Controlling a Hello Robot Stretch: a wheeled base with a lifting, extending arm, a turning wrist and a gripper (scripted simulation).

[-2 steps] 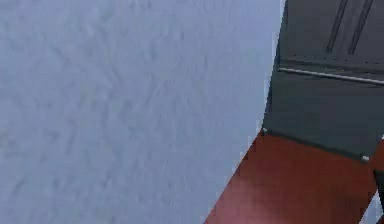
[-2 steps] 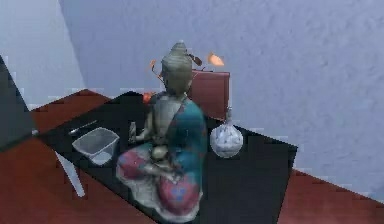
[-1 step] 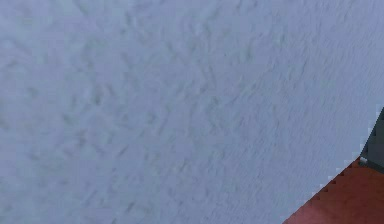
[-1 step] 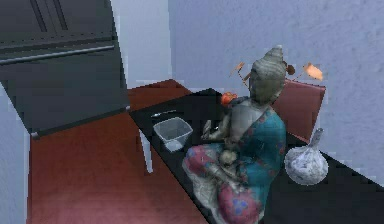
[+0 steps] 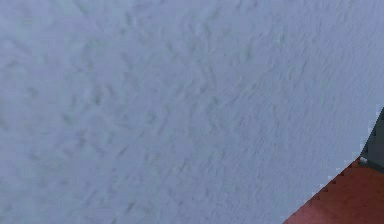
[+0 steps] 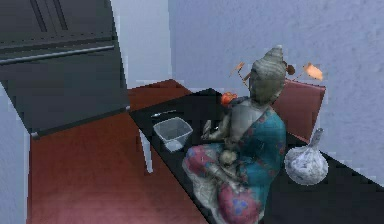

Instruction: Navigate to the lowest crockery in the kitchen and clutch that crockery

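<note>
1. The forward view shows a pale blue-grey wall (image 5: 170, 100) with a rough surface, very near the camera.
2. At the lower right corner of that view there is a piece of red-brown floor (image 5: 345, 200), and a dark thing (image 5: 376, 140) stands at the right edge. I cannot tell what it is.
3. In the arm side view a long dark counter (image 6: 352, 195) runs from the middle toward the lower right, on a white leg (image 6: 147, 155).
4. A seated statue (image 6: 245, 140) in teal and pink clothes sits on the counter, in the middle of it.
5. The thing that looks most like crockery is a white rounded vessel (image 6: 307, 165). It stands on the counter just right of the statue, with a thin pale stick rising from it.
6. A pale square tub (image 6: 174, 132) stands on the counter left of the statue, apart from it.
7. Behind the statue there is a red box-like thing (image 6: 300, 100), and a small orange object (image 6: 314, 71) is above it.
8. A tall dark cabinet (image 6: 60, 60) stands at the upper left, on the red-brown floor.
9. From these pictures I cannot tell the state of the fingers.
</note>
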